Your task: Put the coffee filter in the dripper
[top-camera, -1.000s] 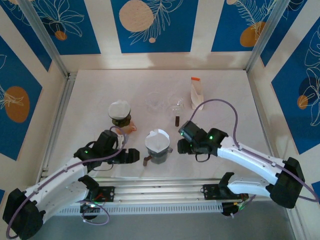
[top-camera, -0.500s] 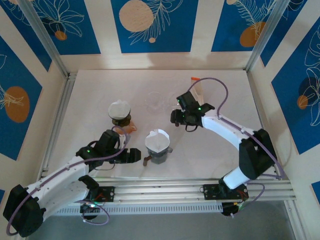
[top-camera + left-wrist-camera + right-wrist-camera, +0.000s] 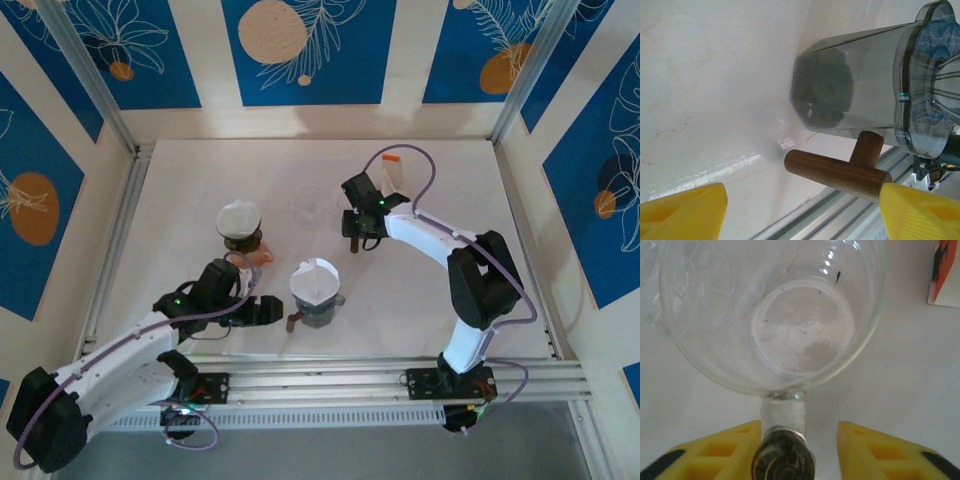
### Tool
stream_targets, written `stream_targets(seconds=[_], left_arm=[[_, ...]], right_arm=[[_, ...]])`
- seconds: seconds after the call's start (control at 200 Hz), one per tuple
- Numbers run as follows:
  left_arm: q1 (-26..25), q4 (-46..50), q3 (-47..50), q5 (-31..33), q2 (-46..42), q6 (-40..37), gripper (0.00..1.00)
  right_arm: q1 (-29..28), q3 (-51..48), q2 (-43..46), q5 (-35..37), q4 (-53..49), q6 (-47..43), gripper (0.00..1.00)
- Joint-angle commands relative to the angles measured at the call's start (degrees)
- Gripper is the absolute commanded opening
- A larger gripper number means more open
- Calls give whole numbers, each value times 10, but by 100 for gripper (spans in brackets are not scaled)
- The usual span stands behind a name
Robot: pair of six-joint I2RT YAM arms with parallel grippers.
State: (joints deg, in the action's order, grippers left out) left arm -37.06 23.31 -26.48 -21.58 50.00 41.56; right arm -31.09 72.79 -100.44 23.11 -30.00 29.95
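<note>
Hardly begun, I'd say: glass cup [image 3: 805, 335] empty, right claw [image 3: 795, 450] spread astride its handle, left claw [image 3: 800, 210] spread beside the grey jug [image 3: 855, 90] carrying a filter [image 3: 315, 278].

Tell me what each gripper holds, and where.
Nothing yet: left gripper stands open beside the wooden handle of the grey jug; right gripper straddles the handle of the glass cup, a gap on one side.

Pale table [image 3: 180, 190], grey wooden-handled jug [image 3: 840, 85], glass cup [image 3: 790, 330], orange-white packet [image 3: 395, 178]
</note>
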Motion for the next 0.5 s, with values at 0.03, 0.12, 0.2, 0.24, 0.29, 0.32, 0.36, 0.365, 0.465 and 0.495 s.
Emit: stream_targets(seconds=[0.03, 0.12, 0.2, 0.24, 0.29, 0.32, 0.36, 0.365, 0.465, 0.495], left_arm=[[-7, 5, 1, -14, -5, 1, 80], [-8, 6, 1, -15, -8, 1, 80], [-8, 8, -2, -17, -10, 1, 80], [-7, 11, -3, -17, -11, 0, 80], [-8, 13, -5, -17, -13, -1, 80], [-8, 15, -5, -17, -14, -3, 80], [-7, 16, -6, -17, -14, -4, 80], [-8, 16, -6, -17, -14, -4, 80], [-7, 19, -6, -19, -14, -9, 80], [-8, 20, -6, -20, -13, -9, 80]], right_arm=[[-2, 20, -13, 22, -3, -18, 32], [-7, 24, -16, 30, -7, -24, 25], [-16, 26, -11, 44, -18, -28, 20], [-22, 25, -7, 50, -24, -30, 17], [-29, 20, 2, 59, -33, -28, 14], [-33, 16, 8, 65, -39, -26, 13], [-38, 8, 18, 72, -48, -21, 13], [-39, 7, 19, 73, -50, -20, 13], [-47, -27, 55, 83, -72, 1, 12], [-50, -41, 70, 84, -77, 8, 12]])
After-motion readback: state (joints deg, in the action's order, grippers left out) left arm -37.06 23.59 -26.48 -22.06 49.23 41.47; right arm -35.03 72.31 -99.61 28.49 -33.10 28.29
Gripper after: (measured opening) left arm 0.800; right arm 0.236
